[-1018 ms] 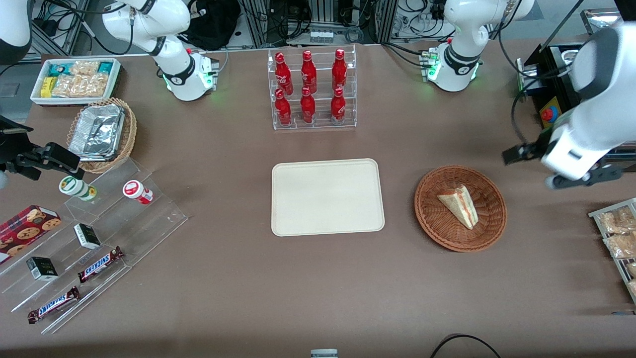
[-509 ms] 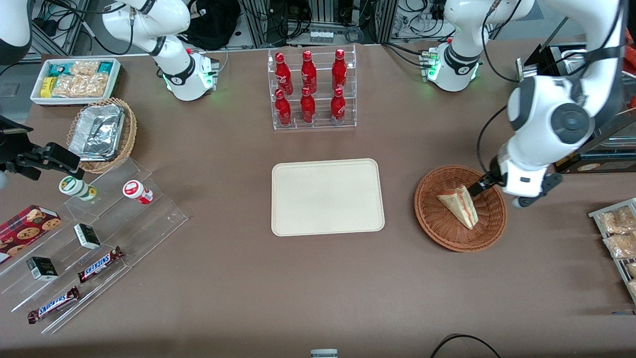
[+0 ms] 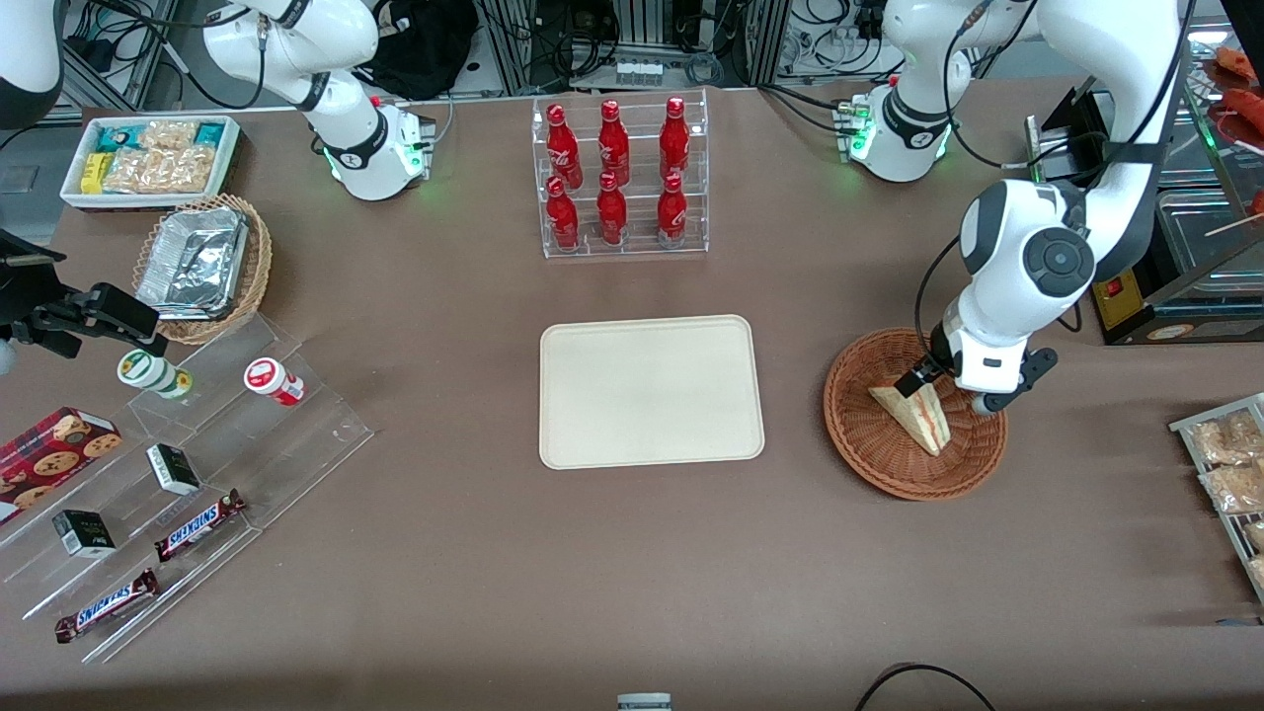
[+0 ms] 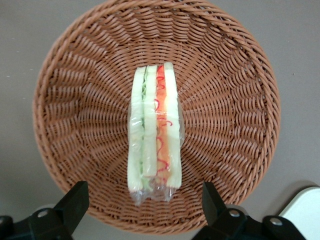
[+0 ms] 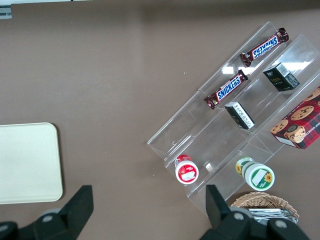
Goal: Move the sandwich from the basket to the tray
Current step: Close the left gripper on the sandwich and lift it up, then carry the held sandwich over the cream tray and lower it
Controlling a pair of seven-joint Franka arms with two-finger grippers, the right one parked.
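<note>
The sandwich (image 3: 916, 415) is a wrapped white-bread wedge lying in the reddish-brown wicker basket (image 3: 869, 464). In the left wrist view the sandwich (image 4: 154, 135) shows its red, orange and green layers in the middle of the basket (image 4: 235, 115). My left gripper (image 3: 946, 390) hangs low over the basket's edge farthest from the front camera. The gripper (image 4: 145, 210) is open, and its black fingers (image 4: 75, 200) stand wide apart above the sandwich without touching it. The cream tray (image 3: 652, 392) lies beside the basket with nothing on it.
A clear rack of red bottles (image 3: 617, 178) stands farther from the front camera than the tray. A rack of snack packets (image 3: 1229, 474) lies at the working arm's end. A stepped acrylic stand (image 3: 197, 474), a foil-tray basket (image 3: 202, 267) and a white snack bin (image 3: 148, 158) lie toward the parked arm's end.
The left arm has swung in from the working arm's end of the table and come down over the basket. The sandwich has not moved.
</note>
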